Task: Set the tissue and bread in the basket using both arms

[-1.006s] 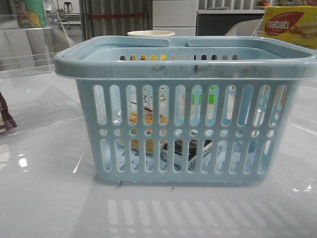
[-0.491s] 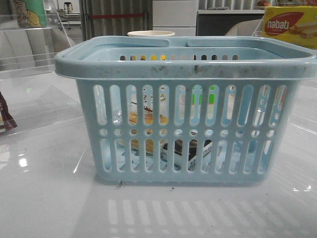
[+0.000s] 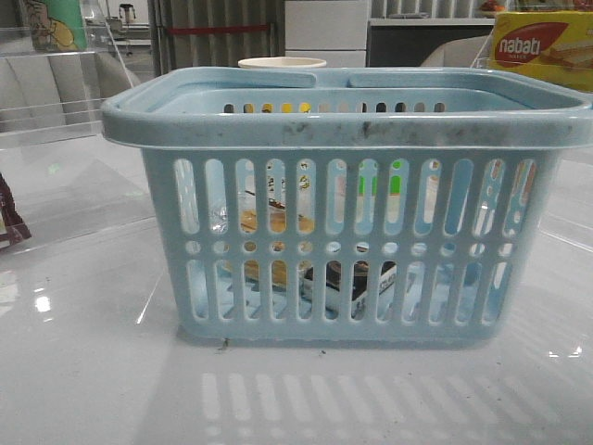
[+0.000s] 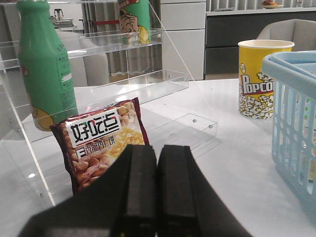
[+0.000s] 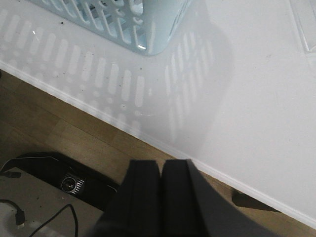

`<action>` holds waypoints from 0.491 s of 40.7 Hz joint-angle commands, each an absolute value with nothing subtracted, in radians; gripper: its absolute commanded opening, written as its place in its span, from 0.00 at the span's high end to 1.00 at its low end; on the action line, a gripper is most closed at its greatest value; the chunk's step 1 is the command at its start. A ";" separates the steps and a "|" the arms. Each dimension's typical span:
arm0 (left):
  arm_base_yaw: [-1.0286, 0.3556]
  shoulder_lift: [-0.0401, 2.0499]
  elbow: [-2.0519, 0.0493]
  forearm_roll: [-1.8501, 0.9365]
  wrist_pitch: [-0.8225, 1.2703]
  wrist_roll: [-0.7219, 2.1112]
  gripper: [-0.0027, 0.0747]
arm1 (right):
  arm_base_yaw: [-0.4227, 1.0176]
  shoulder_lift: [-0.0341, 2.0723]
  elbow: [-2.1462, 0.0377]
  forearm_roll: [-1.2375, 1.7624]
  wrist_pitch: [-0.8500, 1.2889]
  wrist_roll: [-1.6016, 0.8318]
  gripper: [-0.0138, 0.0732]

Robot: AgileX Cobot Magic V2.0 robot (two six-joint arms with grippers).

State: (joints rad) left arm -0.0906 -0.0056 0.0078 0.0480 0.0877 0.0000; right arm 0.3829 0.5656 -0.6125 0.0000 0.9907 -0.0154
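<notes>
The light-blue basket [image 3: 343, 125] stands in the middle of the white table. Through its slots I see the golden-brown bread [image 3: 275, 222] leaning inside at the left. The black-and-white tissue pack [image 3: 357, 281] lies on the basket floor. Neither gripper shows in the front view. My left gripper [image 4: 158, 148] is shut and empty, left of the basket [image 4: 296, 123], facing a dark red packet. My right gripper [image 5: 160, 165] is shut and empty, over the table's front edge, with a basket corner [image 5: 143, 24] beyond it.
A dark red peanut packet [image 4: 101, 143] leans at a clear acrylic shelf [image 4: 123, 94], beside a green bottle [image 4: 44, 64]. A yellow popcorn cup [image 4: 259, 79] stands behind the basket. A yellow-red nabati box [image 3: 542, 46] is at the back right. Floor and cables lie below the table edge [image 5: 98, 111].
</notes>
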 commanded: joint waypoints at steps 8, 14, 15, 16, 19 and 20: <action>-0.090 -0.023 0.007 0.038 -0.078 0.008 0.85 | 0.380 0.567 -0.638 -0.010 0.939 -0.016 0.77; -0.090 -0.023 0.007 0.038 -0.081 0.009 0.85 | 0.380 0.567 -0.638 -0.010 0.939 -0.016 0.77; -0.090 -0.023 0.007 0.038 -0.083 0.012 0.85 | 0.380 0.567 -0.638 -0.010 0.939 -0.016 0.77; -0.090 -0.023 0.007 0.038 -0.085 0.012 0.85 | 0.380 0.567 -0.638 -0.010 0.939 -0.016 0.77; -0.090 -0.023 0.007 0.036 -0.097 0.021 0.85 | 0.380 0.567 -0.638 -0.010 0.939 -0.016 0.77; -0.090 -0.023 0.007 0.031 -0.099 0.023 0.85 | 0.380 0.567 -0.638 -0.010 0.939 -0.016 0.77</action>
